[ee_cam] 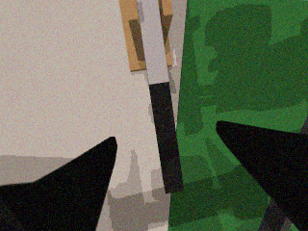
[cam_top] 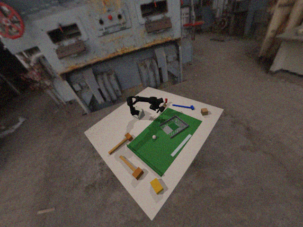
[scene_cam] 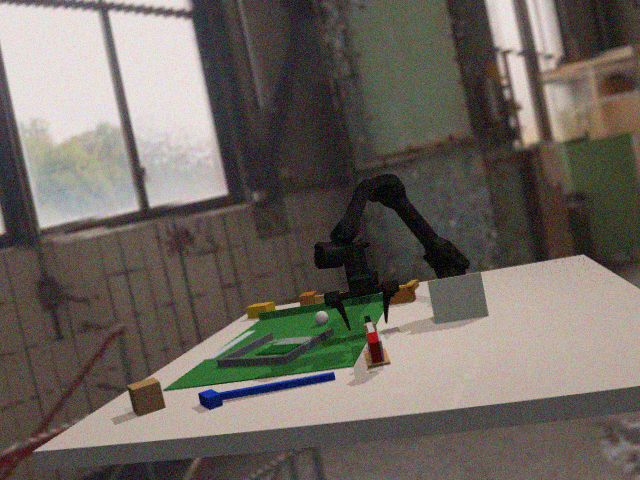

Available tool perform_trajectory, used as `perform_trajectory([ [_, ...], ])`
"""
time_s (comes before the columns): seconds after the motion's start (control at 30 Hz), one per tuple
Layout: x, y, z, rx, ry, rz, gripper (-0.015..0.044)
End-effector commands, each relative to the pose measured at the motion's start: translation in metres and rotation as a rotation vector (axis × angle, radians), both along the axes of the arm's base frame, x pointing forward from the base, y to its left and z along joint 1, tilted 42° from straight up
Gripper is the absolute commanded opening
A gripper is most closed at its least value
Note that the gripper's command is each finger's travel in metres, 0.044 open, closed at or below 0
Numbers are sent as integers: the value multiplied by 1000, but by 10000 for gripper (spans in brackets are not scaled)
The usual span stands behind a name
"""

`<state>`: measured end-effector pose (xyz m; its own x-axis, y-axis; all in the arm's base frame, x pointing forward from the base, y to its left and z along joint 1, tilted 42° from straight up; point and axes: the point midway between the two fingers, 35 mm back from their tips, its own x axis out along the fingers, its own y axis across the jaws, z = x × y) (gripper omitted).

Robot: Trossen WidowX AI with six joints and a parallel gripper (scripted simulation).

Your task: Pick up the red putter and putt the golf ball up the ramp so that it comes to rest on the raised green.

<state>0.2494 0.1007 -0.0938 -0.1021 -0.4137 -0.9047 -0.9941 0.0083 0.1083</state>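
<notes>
The red putter rests in a small wooden stand beside the green mat. Its red head shows in the top and exterior views; its grey shaft and black grip show in the wrist view. My gripper is open and empty, fingers pointing down, one on each side of the black grip in the wrist view. The white golf ball lies on the mat. The raised green sits inside grey walls.
A blue putter and a wooden block lie beyond the mat. Two wooden mallets and a yellow block lie at the opposite side. A white strip lies along the mat's edge.
</notes>
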Motion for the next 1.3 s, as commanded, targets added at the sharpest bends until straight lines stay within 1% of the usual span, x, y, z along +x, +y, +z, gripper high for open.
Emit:
perform_trajectory([
  [0.0, -3, -7, -7, -9, 9, 3, 440],
  [0.4, -4, -14, -15, -10, 9, 3, 440],
  [0.93, -2, -11, -12, -3, 3, -2, 20],
  [1.03, -2, -11, -12, -3, 3, -2, 0],
  [1.27, 0, -4, -6, -2, 3, -2, 0],
])
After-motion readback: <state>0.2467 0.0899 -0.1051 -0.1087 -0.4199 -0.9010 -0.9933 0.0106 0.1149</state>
